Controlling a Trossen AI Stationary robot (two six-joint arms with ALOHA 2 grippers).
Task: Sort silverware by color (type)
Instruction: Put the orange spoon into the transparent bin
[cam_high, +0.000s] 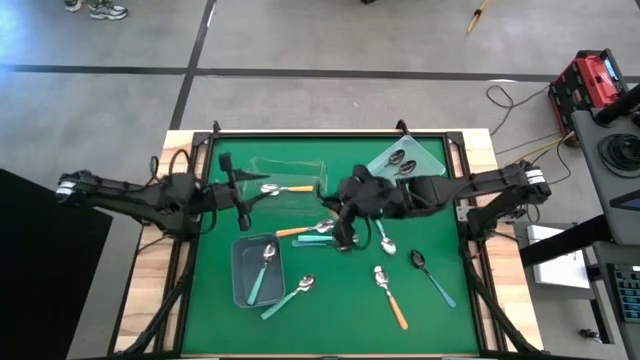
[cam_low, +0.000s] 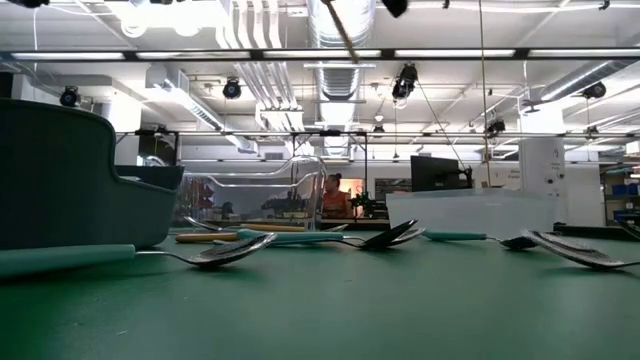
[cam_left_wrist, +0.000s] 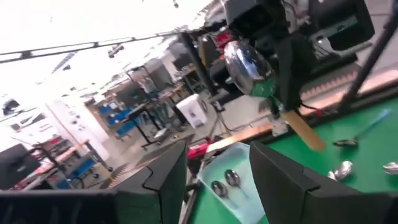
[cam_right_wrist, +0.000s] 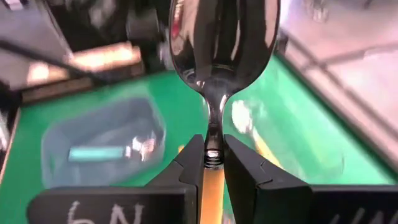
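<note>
Green desk (cam_high: 330, 290) below, the right tool (cam_right_wrist: 213, 155) pinches an orange spoon (cam_right_wrist: 221, 50) by its thin neck, which could swivel or slip before reaching the gaping left tool (cam_left_wrist: 214, 180).

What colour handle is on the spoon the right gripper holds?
Orange, clearest in the right wrist view: spoon, right gripper.

The right arm reaches in from the worktop's right edge to the middle of the green mat (cam_high: 450, 320), wrist bent down; its end effector (cam_right_wrist: 212, 155) has both fingers pinched onto the neck of an orange-handled spoon (cam_right_wrist: 221, 43); the left arm stretches in from the mat's left edge, level; its end effector (cam_left_wrist: 217, 177) stands with fingers parted, holding nothing.
</note>
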